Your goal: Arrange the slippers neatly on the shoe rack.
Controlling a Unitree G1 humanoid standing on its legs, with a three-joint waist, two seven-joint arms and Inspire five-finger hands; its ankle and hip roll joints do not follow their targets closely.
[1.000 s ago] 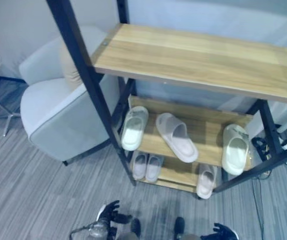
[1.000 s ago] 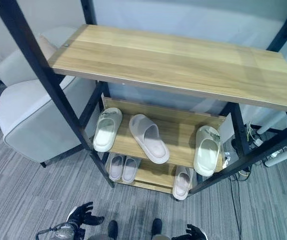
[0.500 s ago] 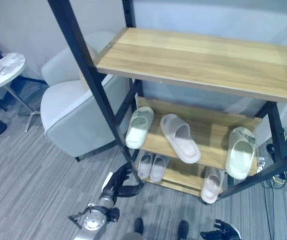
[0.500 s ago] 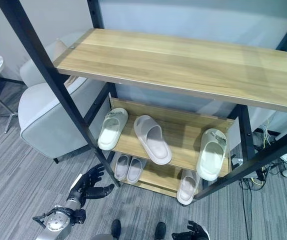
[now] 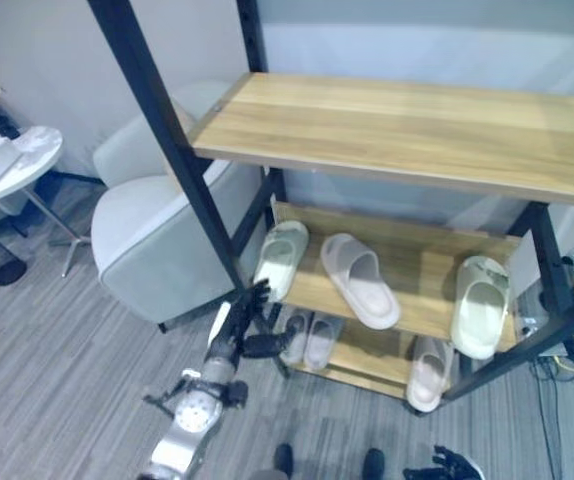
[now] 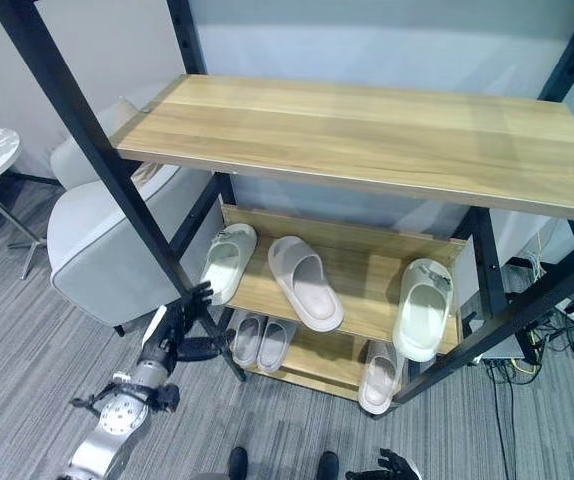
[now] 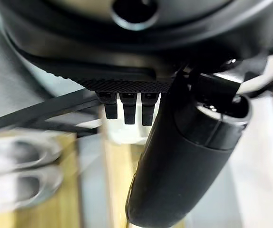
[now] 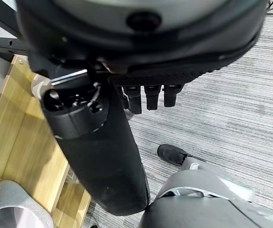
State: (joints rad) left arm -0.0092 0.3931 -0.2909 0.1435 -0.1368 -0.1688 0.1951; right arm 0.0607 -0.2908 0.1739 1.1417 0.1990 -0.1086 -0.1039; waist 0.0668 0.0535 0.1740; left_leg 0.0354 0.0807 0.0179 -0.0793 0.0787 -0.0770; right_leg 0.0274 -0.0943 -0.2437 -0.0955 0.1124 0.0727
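My left hand [image 5: 244,322], fingers spread and empty, reaches toward the pale green slipper [image 5: 280,258] just beyond; the shoe rack's black post [image 5: 199,190] alongside could snag my fingers.

black rack post [image 6: 182,270] beside left hand [image 6: 182,325], armchair [image 6: 107,255] near, perhaps crowding

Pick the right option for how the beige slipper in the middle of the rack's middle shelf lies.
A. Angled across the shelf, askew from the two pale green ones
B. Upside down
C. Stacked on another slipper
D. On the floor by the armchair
A: the beige slipper lies diagonally on the middle shelf, sole down, apart from the left pale green slipper and the right pale green slipper.
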